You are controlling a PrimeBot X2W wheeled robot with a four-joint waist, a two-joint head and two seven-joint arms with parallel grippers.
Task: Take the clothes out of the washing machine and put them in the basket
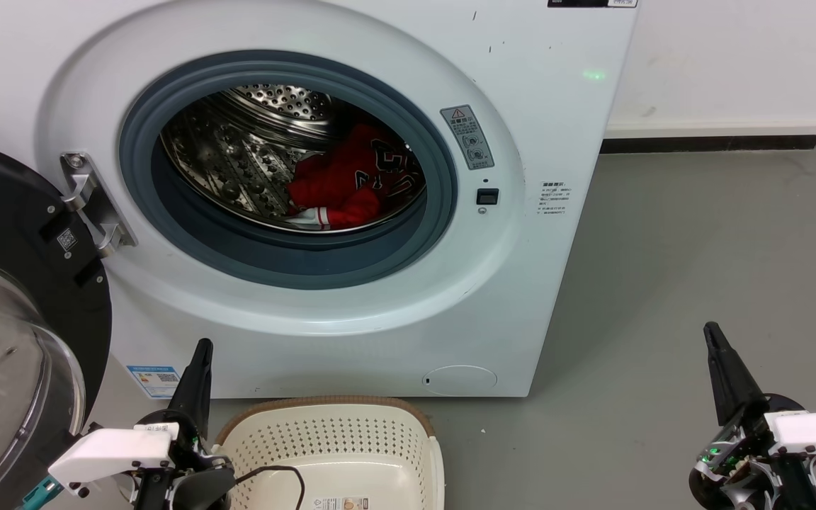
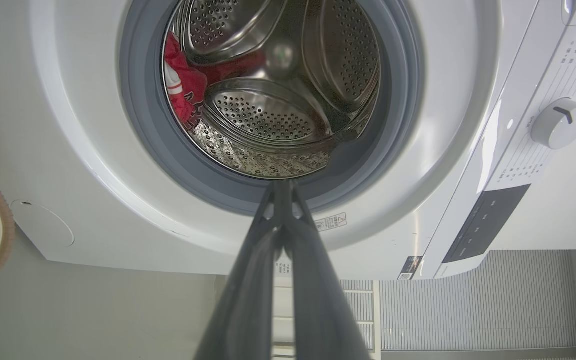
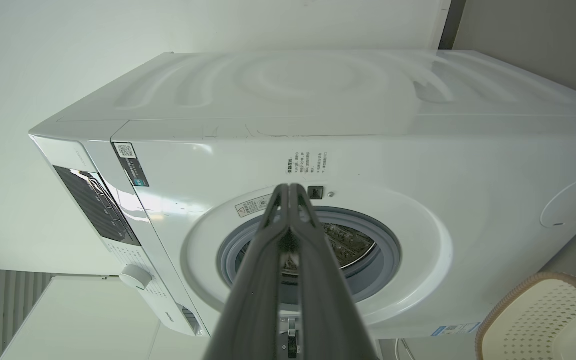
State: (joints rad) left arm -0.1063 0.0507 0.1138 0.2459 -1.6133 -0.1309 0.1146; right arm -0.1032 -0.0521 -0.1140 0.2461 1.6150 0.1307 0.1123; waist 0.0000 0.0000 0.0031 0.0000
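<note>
The white washing machine (image 1: 535, 106) stands with its door (image 1: 11, 312) swung open to the left. Inside the steel drum lie the red clothes (image 1: 348, 180), a jersey with black-and-white numerals; the left wrist view shows the clothes (image 2: 180, 87) at the drum's left side. The cream basket (image 1: 330, 443) sits on the floor in front of the machine, holding no clothes. My left gripper (image 1: 202, 345) is shut with nothing in it, low beside the basket's left edge. Far to the right over the floor, my right gripper (image 1: 711, 329) is shut too, fingertips together (image 3: 290, 187).
Grey floor (image 1: 698, 255) spreads to the right of the machine, up to a white wall with a dark skirting (image 1: 705, 142). A black cable (image 1: 287, 474) lies over the basket's near part. The basket's rim (image 3: 518, 295) appears at the lower right of the right wrist view.
</note>
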